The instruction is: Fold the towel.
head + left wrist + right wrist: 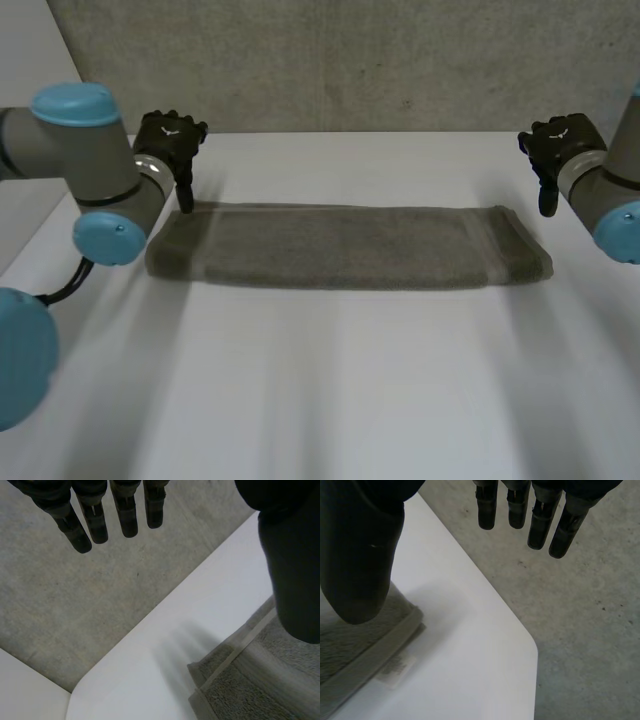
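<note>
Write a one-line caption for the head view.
Towel folded into a strip on the table, left robot hand and right robot hand open by its two ends.

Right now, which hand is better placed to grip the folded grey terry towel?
Probably left: the left hand hangs open at the grey towel's far left corner; the right hand hovers open off its right end.

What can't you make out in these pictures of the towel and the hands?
Head view: the towel's left end is partly hidden behind the left arm.
Right wrist view: the print on the towel's label is too small to read; the right hand's thumb covers part of that end.
Left wrist view: the left hand's thumb hides part of the towel's end.
</note>
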